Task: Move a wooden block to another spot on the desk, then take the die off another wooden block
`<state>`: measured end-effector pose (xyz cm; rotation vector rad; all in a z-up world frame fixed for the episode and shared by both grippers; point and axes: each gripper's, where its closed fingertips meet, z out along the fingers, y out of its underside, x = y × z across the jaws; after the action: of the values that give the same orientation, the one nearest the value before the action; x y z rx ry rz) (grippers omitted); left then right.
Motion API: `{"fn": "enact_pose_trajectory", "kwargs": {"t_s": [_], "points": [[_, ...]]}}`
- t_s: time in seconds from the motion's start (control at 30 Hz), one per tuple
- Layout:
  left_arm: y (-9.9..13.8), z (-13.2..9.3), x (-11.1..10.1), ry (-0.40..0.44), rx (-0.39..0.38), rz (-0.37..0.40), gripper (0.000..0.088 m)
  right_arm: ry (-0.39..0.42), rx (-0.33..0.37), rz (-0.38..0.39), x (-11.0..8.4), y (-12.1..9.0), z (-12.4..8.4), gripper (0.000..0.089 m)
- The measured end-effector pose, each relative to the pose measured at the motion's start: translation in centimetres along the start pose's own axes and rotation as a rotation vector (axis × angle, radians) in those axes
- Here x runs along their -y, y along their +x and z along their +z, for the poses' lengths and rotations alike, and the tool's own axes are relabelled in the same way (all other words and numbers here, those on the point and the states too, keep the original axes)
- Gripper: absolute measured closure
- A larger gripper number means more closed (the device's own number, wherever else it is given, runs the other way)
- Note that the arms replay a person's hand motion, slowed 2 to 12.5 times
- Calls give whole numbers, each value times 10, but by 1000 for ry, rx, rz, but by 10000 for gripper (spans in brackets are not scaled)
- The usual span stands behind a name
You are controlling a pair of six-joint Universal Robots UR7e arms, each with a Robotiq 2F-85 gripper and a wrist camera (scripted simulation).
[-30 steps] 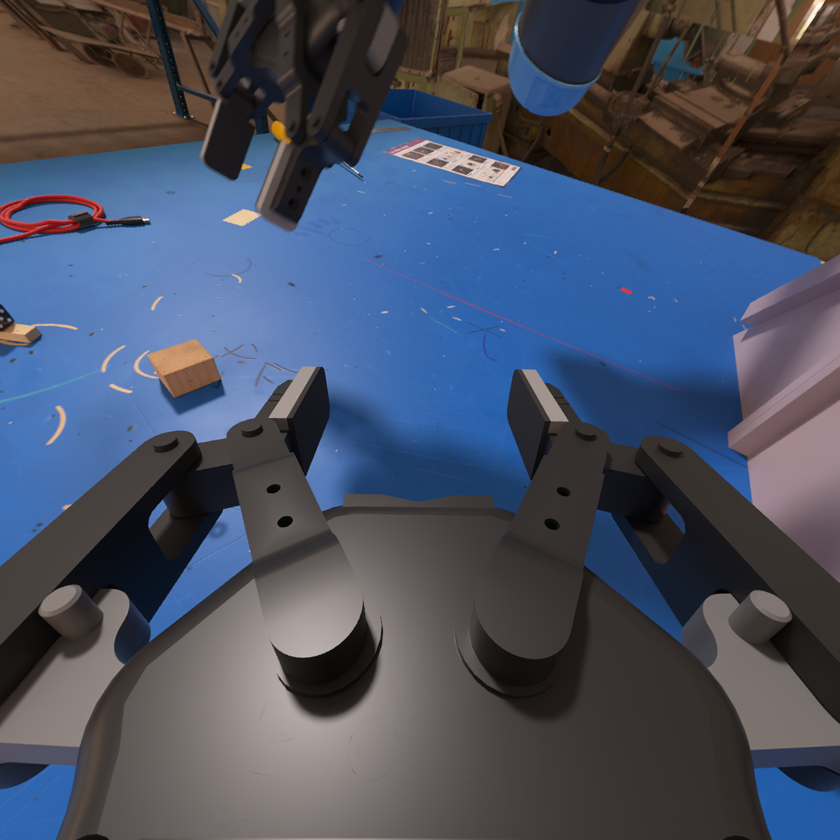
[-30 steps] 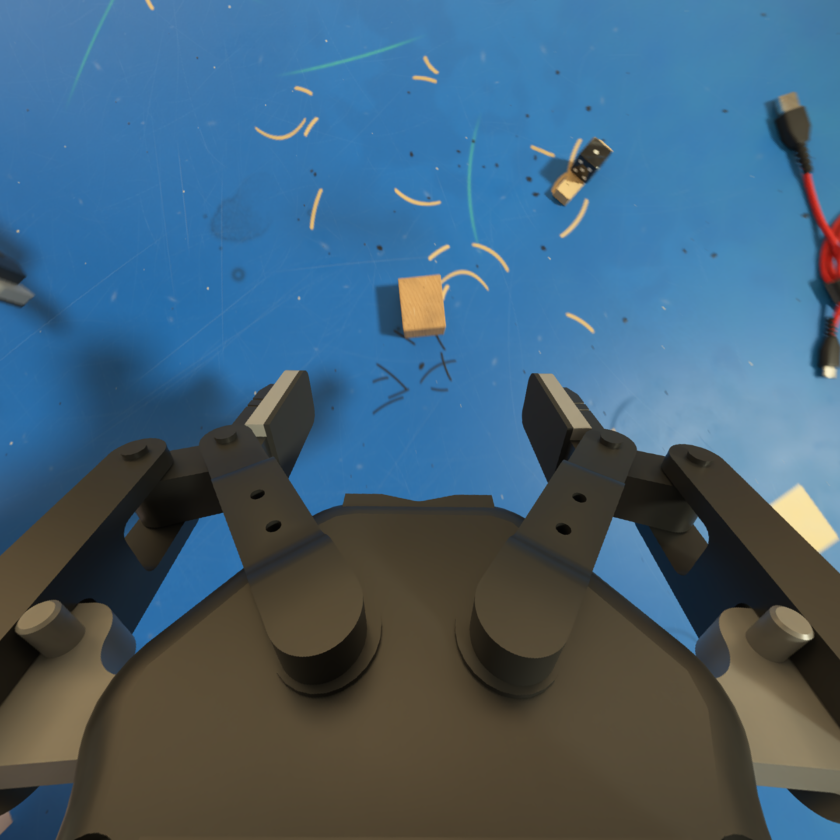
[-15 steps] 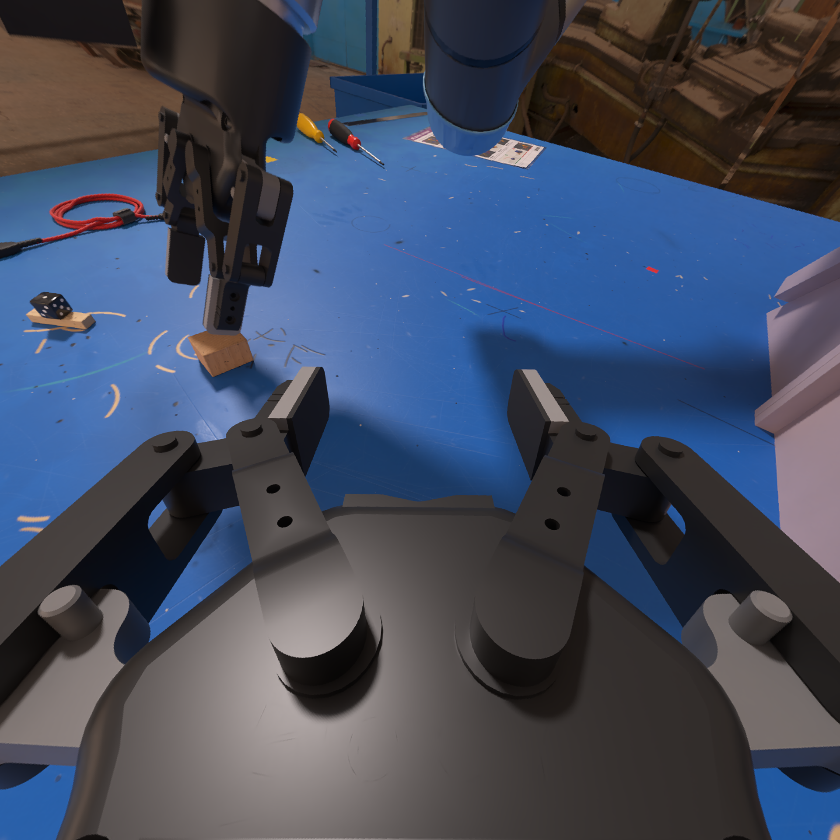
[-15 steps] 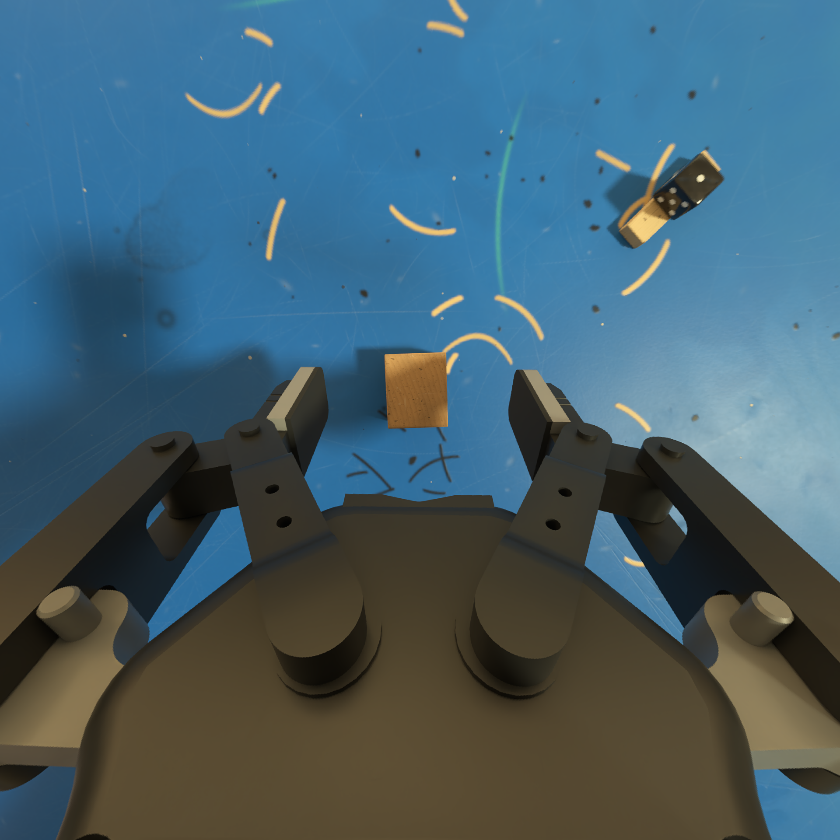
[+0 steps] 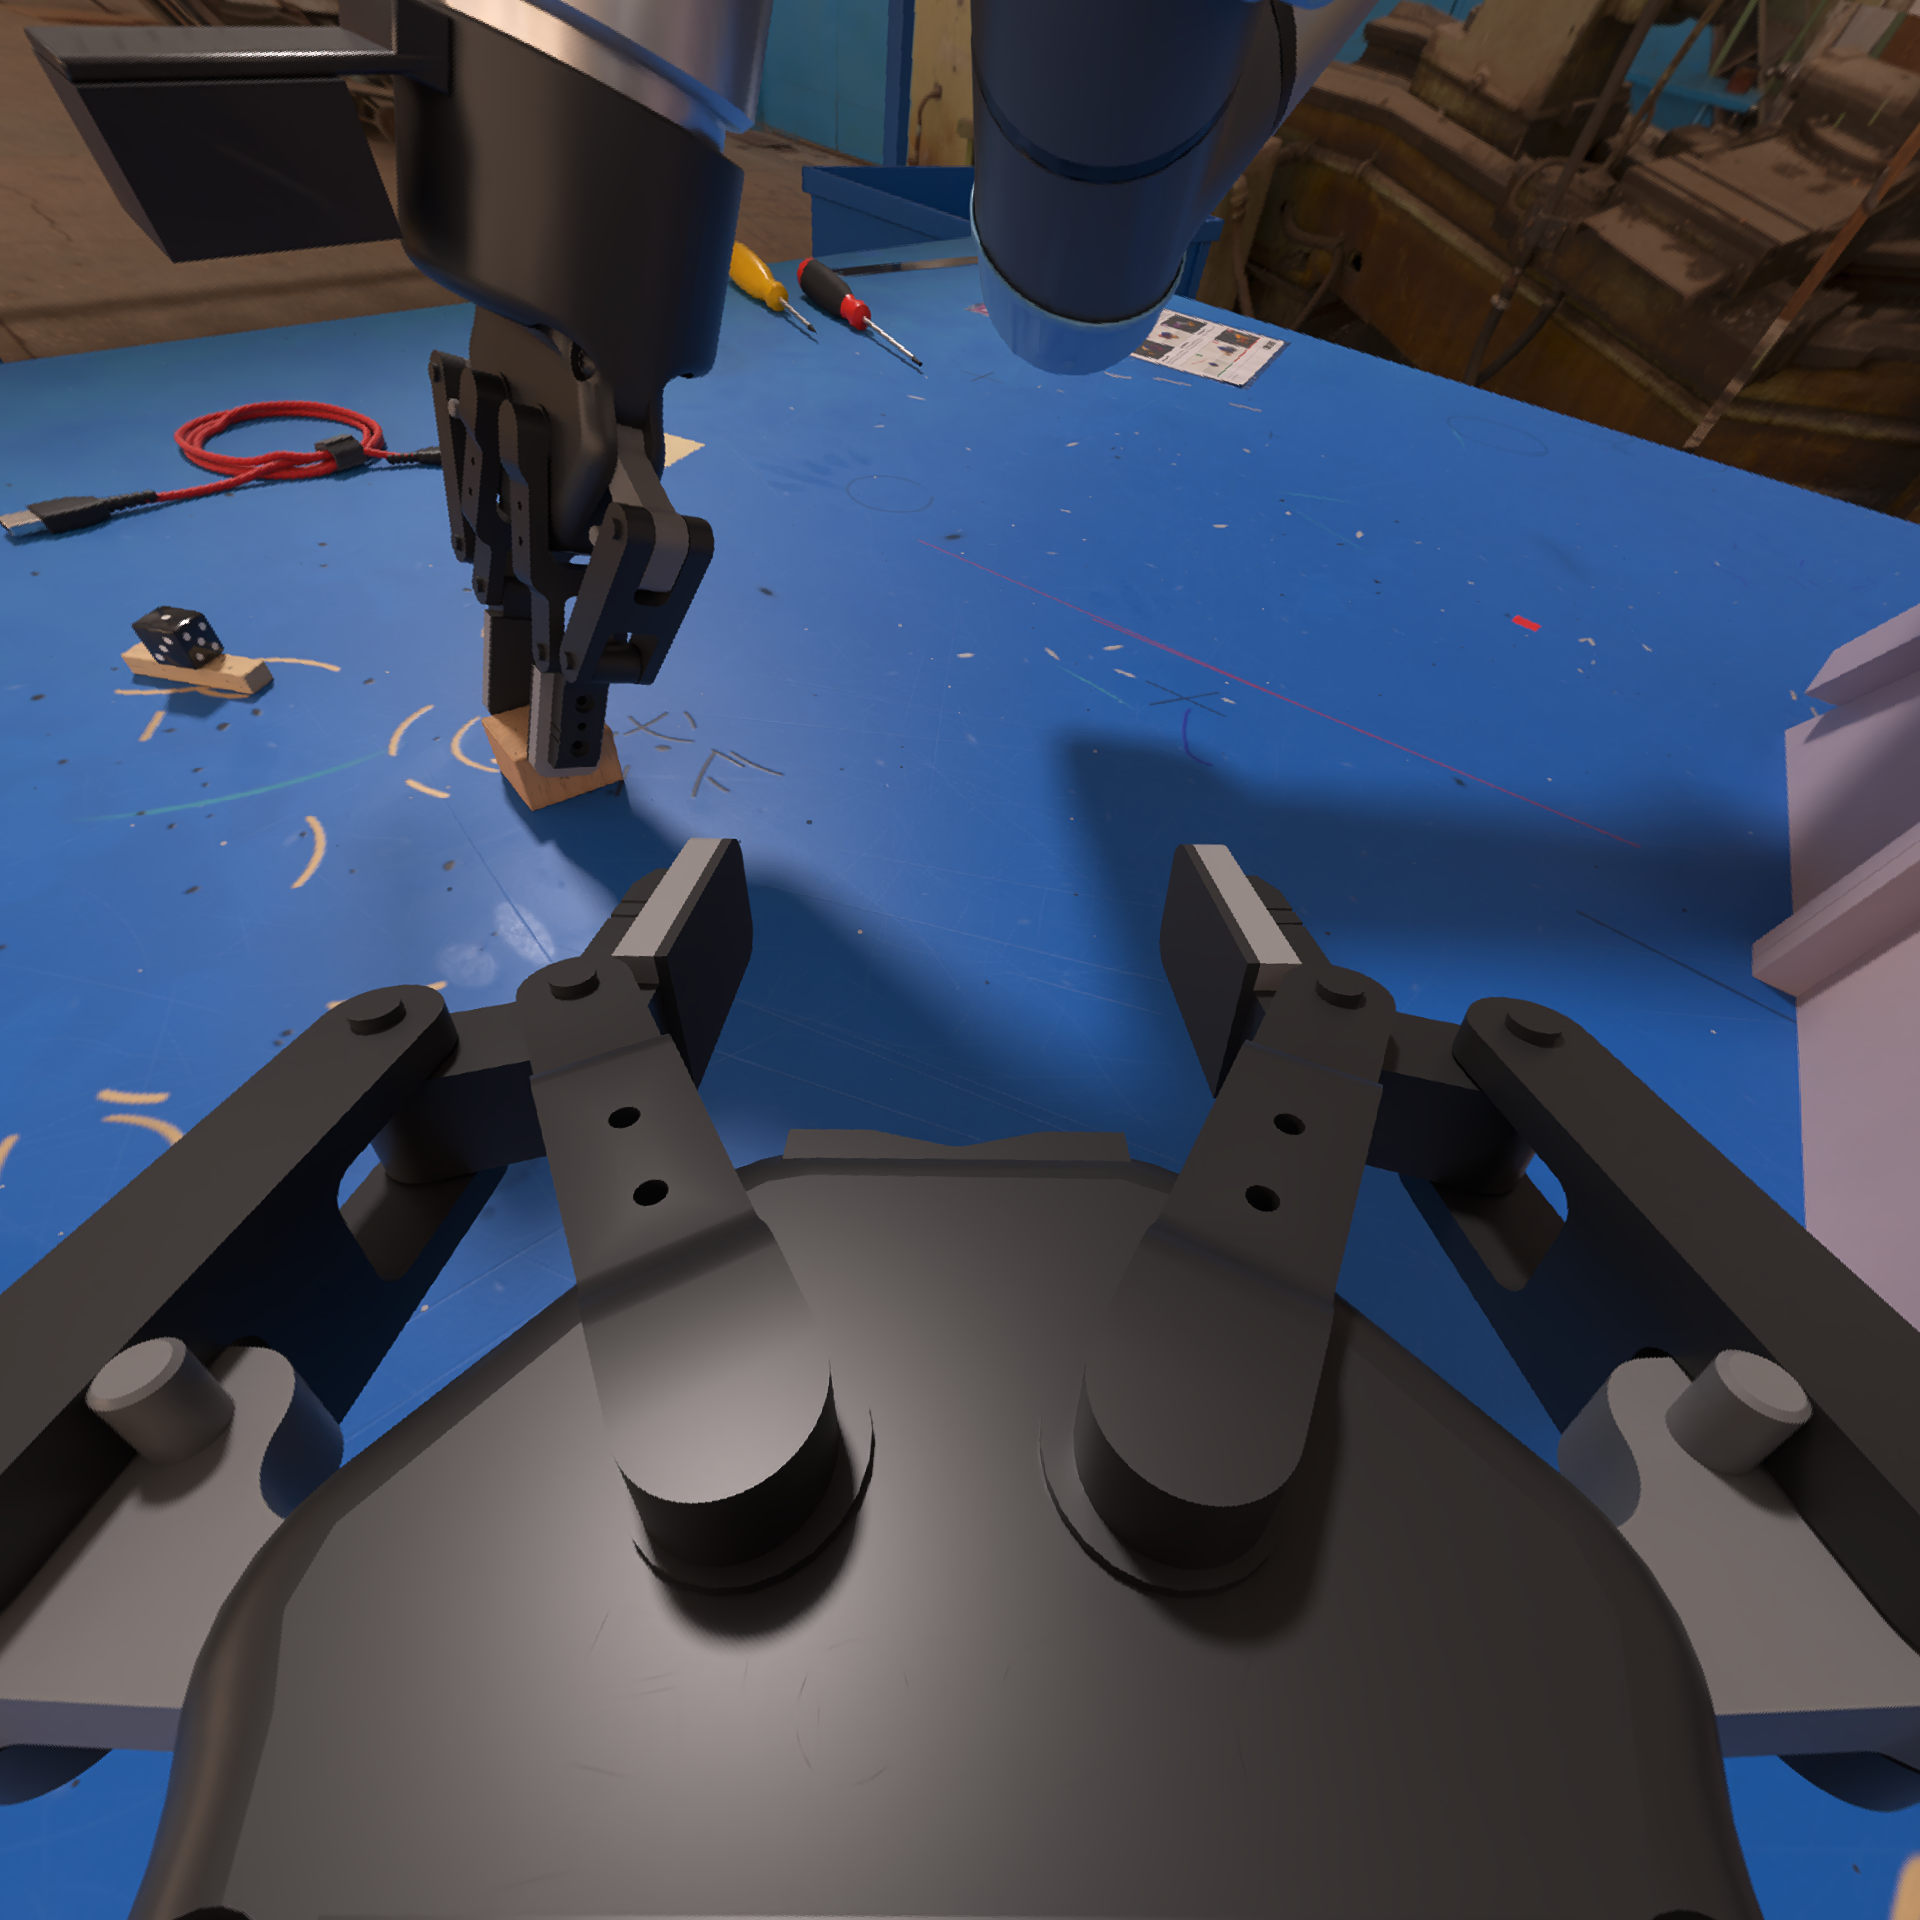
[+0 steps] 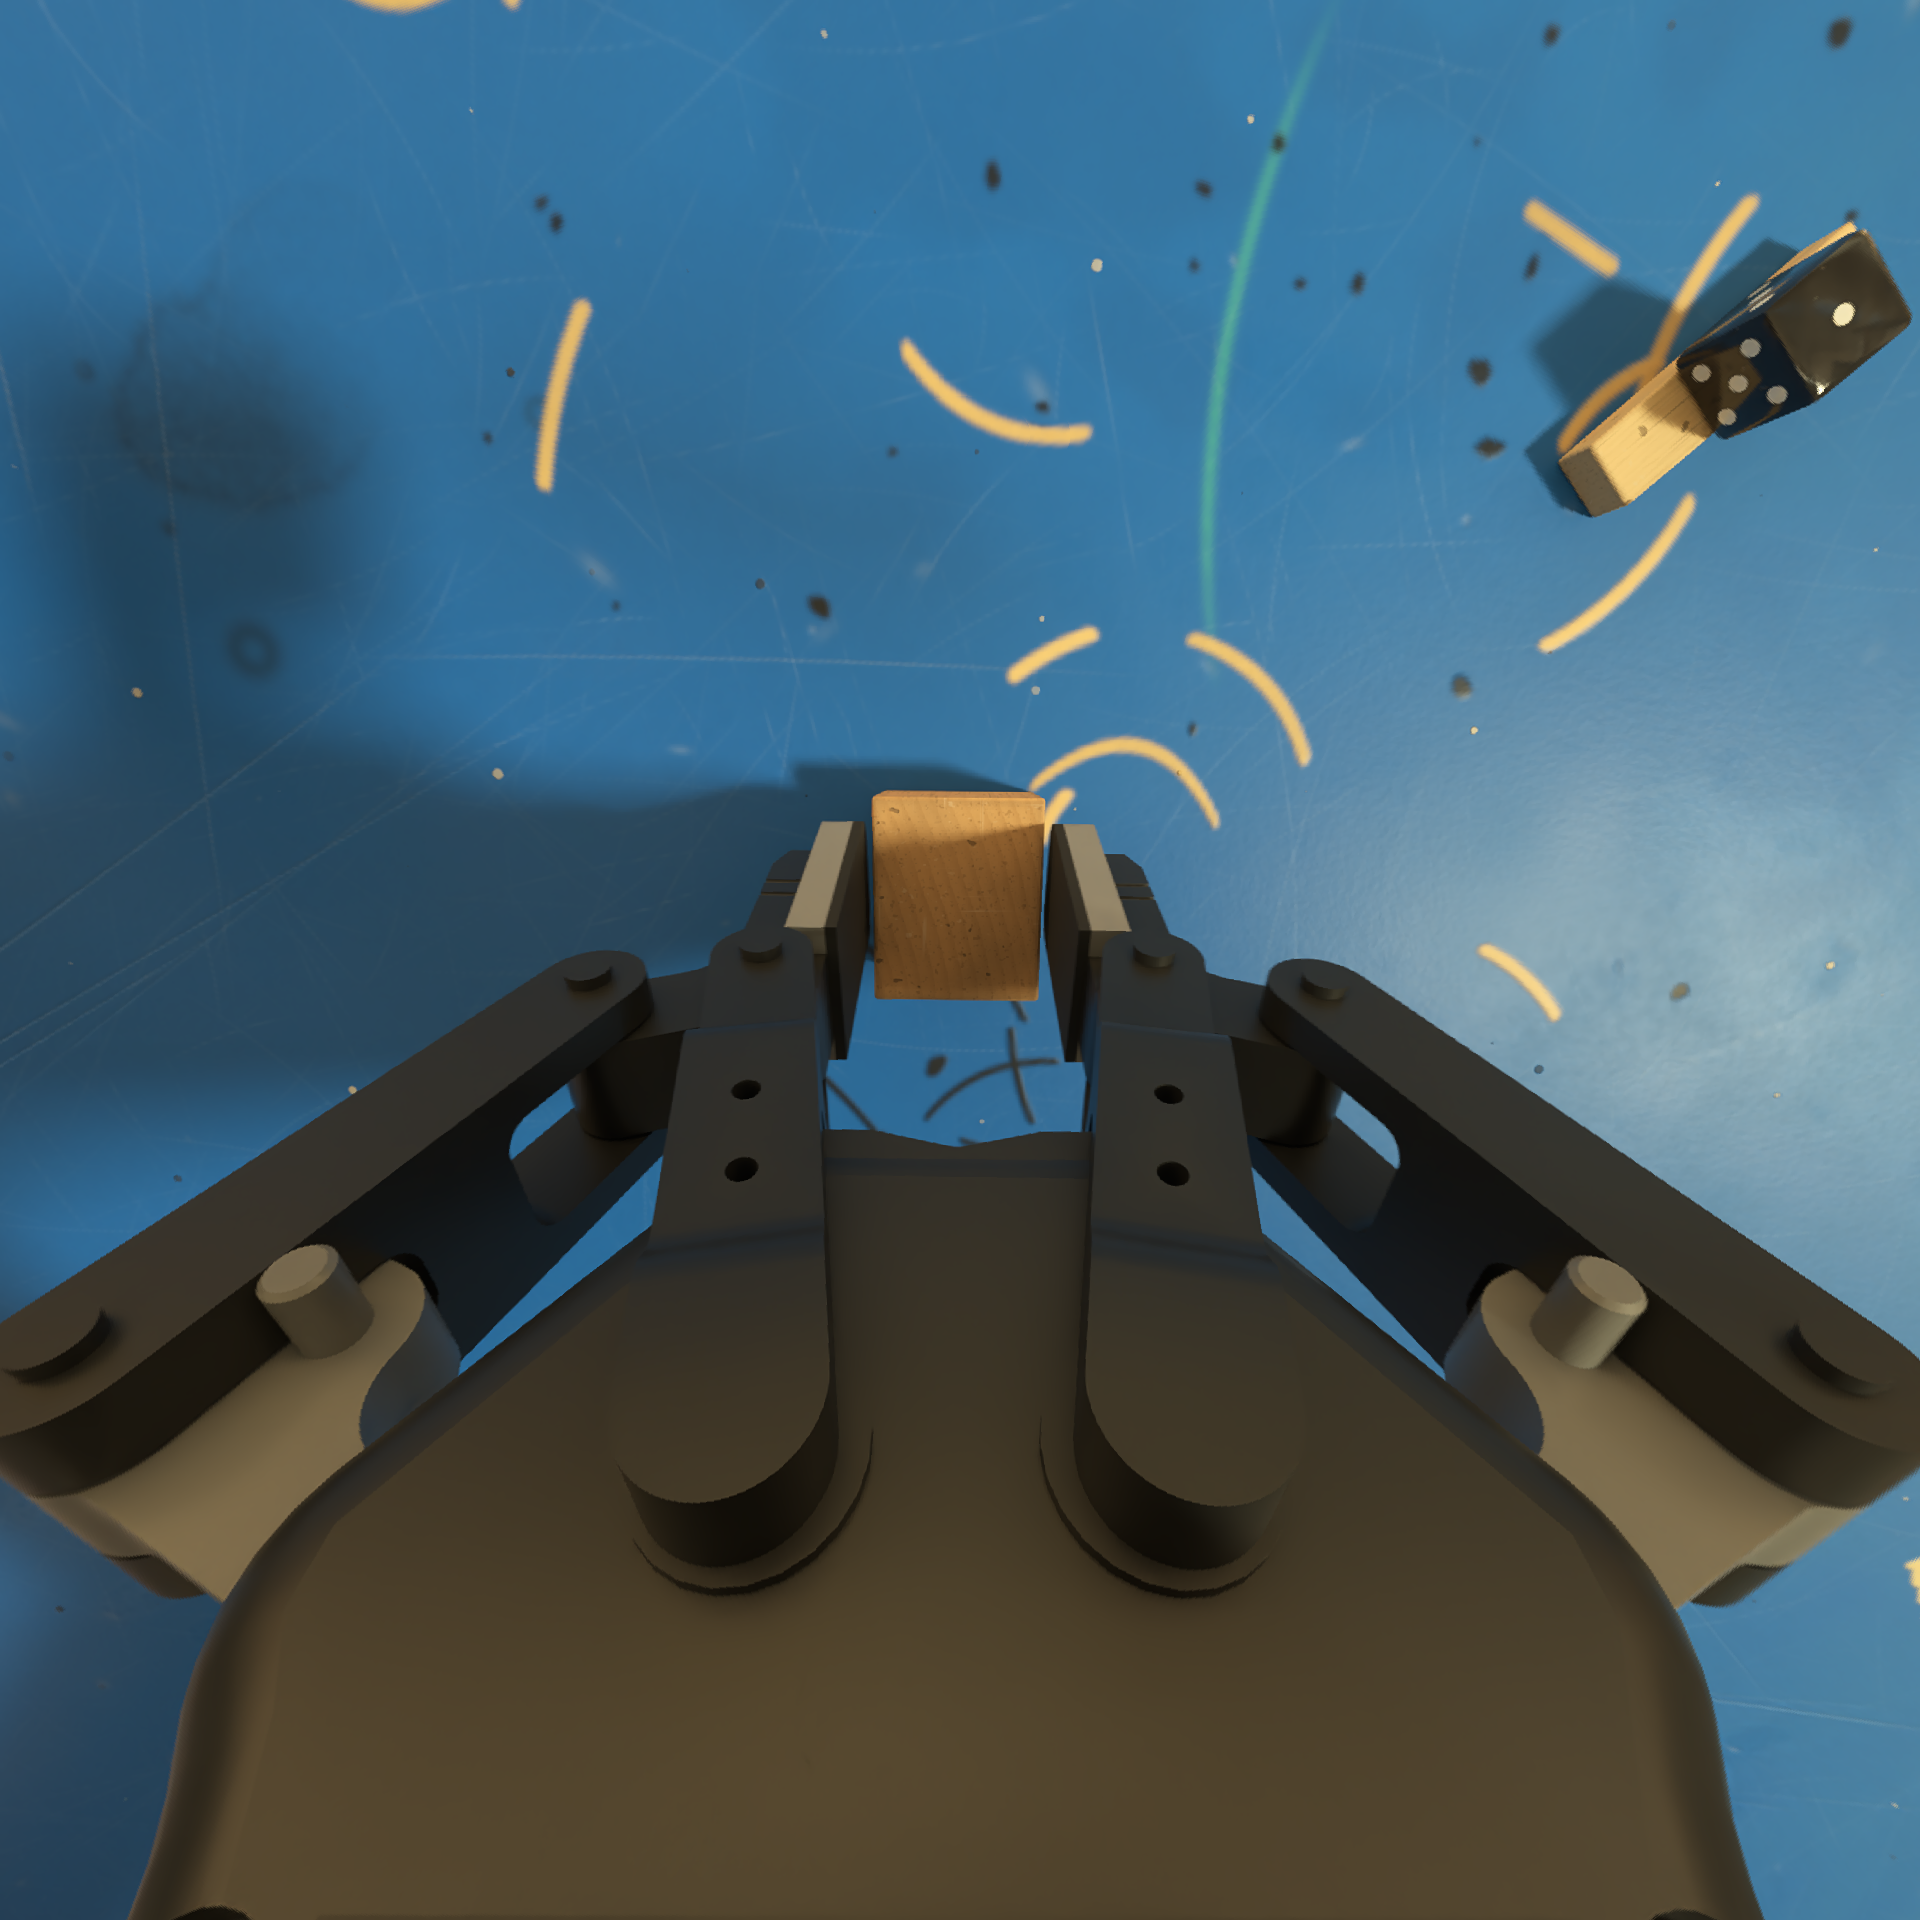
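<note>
Step 1, grasp: my R gripper (image 6: 956,914) has pads flanking the block (image 6: 956,899) on the desk (image 6: 416,520), seemingly clamped; next lift and shift, L gripper (image 5: 951,935) splayed idle, die (image 6: 1797,353) at 2 o'clock.

The right gripper's fingers (image 5: 561,727) flanked the wooden block (image 5: 556,781); a lilac cabinet (image 5: 1860,935) was cut off by the right edge.

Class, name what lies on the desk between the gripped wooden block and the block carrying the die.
Only bare blue desk with curved tan marks and dark specks separates the wooden block from the die's block, in the right wrist view.
</note>
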<state>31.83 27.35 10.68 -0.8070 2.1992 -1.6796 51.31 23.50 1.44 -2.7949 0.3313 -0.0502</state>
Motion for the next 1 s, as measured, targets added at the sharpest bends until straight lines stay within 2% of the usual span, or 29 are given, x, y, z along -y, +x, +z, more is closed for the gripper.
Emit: {"fn": "enact_pose_trajectory", "kwargs": {"t_s": [0.03,0.37,0.6,0.77,1.0], "points": [[0,0,0,1,0,-4,183,-6,-4,-3,0,0,1,609],[0,2,-3,8,12,-23,182,-33,-29,-29,-1,0,0,610],[2,4,-7,-6,15,-33,182,-40,-54,8,-9,0,-12,610],[2,5,-7,-9,20,-29,182,-9,-88,45,-16,4,-43,610],[3,5,-6,-15,21,-22,182,54,-181,108,-44,20,-118,610]]}}
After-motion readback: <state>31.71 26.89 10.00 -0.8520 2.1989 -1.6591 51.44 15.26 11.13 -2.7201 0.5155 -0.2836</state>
